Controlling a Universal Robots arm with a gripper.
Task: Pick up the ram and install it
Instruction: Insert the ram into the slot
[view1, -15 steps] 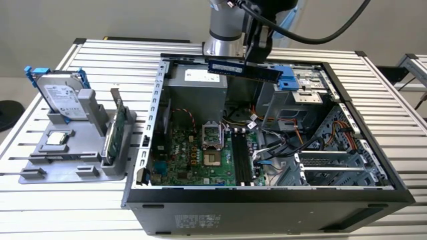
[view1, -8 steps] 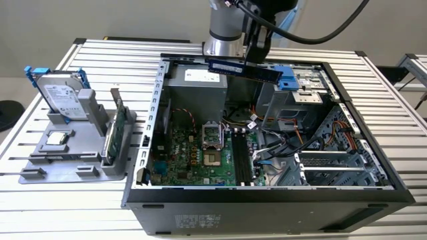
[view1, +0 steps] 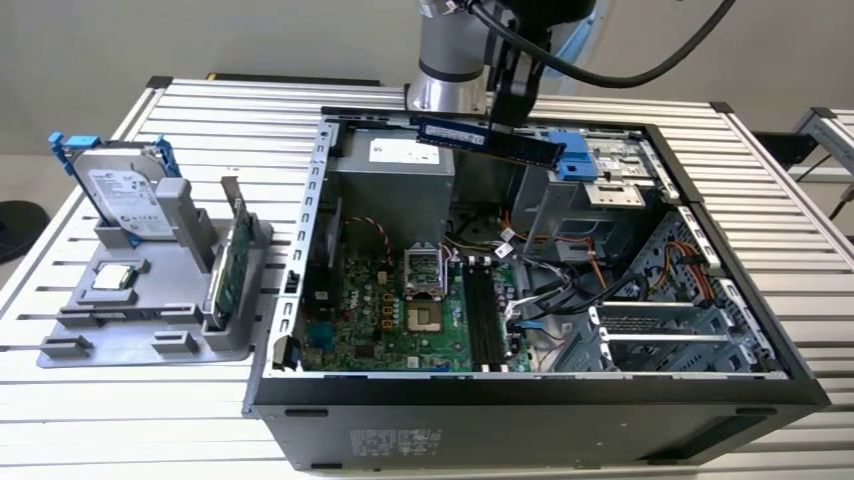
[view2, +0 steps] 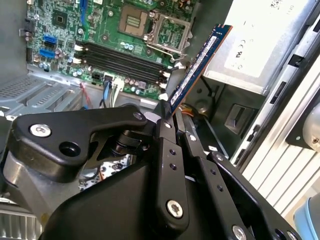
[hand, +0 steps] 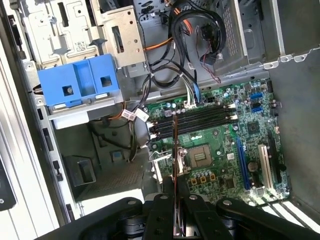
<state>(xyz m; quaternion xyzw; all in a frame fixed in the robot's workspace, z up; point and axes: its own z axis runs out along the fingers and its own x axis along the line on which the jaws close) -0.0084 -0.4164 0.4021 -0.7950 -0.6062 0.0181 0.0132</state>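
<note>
**Arm over the open computer case, exterior and wrist views.** The gripper (view1: 510, 122) is clamped on the ram (view1: 454, 133), a thin blue stick with black chips. It holds the ram roughly level above the rear of the open computer case (view1: 534, 420).

In the second wrist view the black fingers (view2: 167, 150) pinch the middle part of the ram (view2: 200, 65), which projects past the fingertips. Pale markings on its face are too small to read. In the first wrist view the ram (hand: 175, 145) appears edge-on, as a thin line running out from the gripper (hand: 175, 205).

Beneath the gripper lies the green motherboard (view1: 387, 310). Its parallel black memory slots (hand: 195, 117) hold no module, and its processor socket (hand: 202, 157) is beside them. The ram is well apart from the slots.

Just beside the held ram, the grey power supply (view2: 260, 35) carries a white printed label (view1: 396, 150). On the other side of the ram is a blue plastic bracket (hand: 80, 85).

Well off toward the exterior view's left of the gripper, a grey holder (view1: 147, 300) carries a silver hard drive (view1: 127, 190) with a white printed sticker. It also holds an upright green circuit card (view1: 238, 265). Case and holder rest on a slatted metal table (view1: 107, 400).
</note>
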